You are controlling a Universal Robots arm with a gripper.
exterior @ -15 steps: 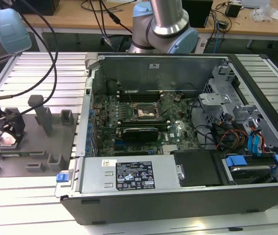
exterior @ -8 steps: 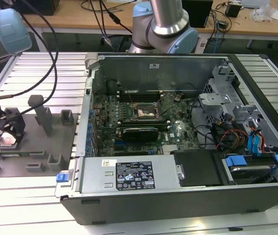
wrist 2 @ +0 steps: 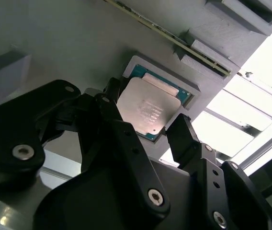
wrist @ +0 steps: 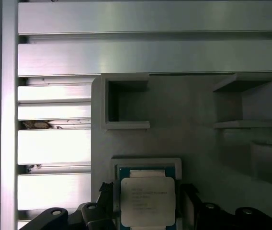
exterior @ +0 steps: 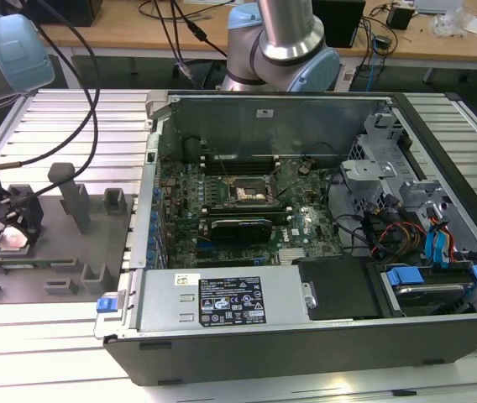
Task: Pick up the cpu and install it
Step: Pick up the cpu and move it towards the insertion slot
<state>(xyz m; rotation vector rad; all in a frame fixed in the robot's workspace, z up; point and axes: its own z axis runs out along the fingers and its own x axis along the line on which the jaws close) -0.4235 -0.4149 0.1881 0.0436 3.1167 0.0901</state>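
The cpu (wrist 2: 149,106) is a small silvery square chip lying flat in a shallow pocket of the grey tray (wrist 2: 54,38). In the exterior view the cpu (exterior: 9,243) sits at the tray's left end. My gripper (wrist 2: 145,117) is open just above it, with one black finger (wrist 2: 108,98) on one side of the chip and the other finger (wrist 2: 181,132) on the opposite side. In the first wrist view the cpu (wrist: 148,201) shows between the fingers with a narrow gap on each side. The gripper (exterior: 12,225) hangs low over the tray (exterior: 70,252).
An open computer case (exterior: 306,243) lies on the slatted aluminium table (exterior: 54,336), to the exterior view's right of the tray. Its motherboard holds the metal-framed socket (exterior: 251,191) and a long black card (exterior: 240,228). Grey upright posts (exterior: 75,201) stand on the tray. Cables (exterior: 96,92) hang nearby.
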